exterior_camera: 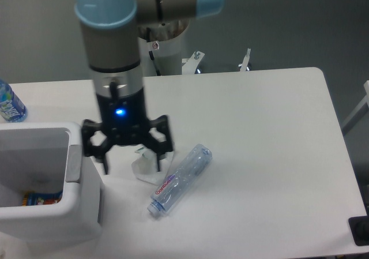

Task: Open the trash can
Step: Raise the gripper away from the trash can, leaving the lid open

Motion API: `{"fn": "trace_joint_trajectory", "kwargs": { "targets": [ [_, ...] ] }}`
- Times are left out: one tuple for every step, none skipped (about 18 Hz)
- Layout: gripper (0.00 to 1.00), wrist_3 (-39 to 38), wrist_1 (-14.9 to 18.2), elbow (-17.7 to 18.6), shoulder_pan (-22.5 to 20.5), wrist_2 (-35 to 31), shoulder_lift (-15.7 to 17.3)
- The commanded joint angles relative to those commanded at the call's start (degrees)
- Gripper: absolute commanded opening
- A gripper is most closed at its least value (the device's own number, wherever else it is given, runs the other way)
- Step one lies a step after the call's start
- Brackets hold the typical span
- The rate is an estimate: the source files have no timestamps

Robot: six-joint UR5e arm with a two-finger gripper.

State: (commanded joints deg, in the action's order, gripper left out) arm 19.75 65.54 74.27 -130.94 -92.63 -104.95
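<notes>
The trash can [55, 220] is a big white boxy bin at the table's left front corner. Its top stands open and I see into the hollow inside, where a colourful scrap [36, 198] lies at the bottom. The grey push-bar strip [75, 162] runs along its right rim. My gripper [131, 165] hangs just right of the can, fingers spread wide and pointing down with nothing between them. Its left finger [105, 165] is close to the can's right wall, apart from the strip.
A clear plastic bottle [180, 178] lies on its side right of the gripper. A crumpled clear wrapper [144, 166] sits under the gripper. A blue-labelled bottle [9, 103] stands at the far left edge. The arm's base [167, 51] rises behind the table.
</notes>
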Motion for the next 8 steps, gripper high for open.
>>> {"fn": "trace_joint_trajectory", "kwargs": {
  "targets": [
    [1.00,2.5,2.5,0.2,-1.6,-0.1,0.7],
    [1.00,5.1,4.6,0.4,-3.1,-0.1,1.3],
    [1.00,8.2,6.1,0.5,-4.1,-0.1,1.8],
    [1.00,11.2,7.1,1.1,-5.4,-0.1,2.4],
    [1.00,14.1,7.9,1.9,-6.6,-0.2,3.2],
    [1.00,17.0,8.3,2.9,-8.0,-0.1,4.0],
    [1.00,19.4,8.3,3.8,-9.4,-0.1,4.7],
    [1.00,21.4,8.3,4.6,-10.5,0.0,5.5]
  ]
}}
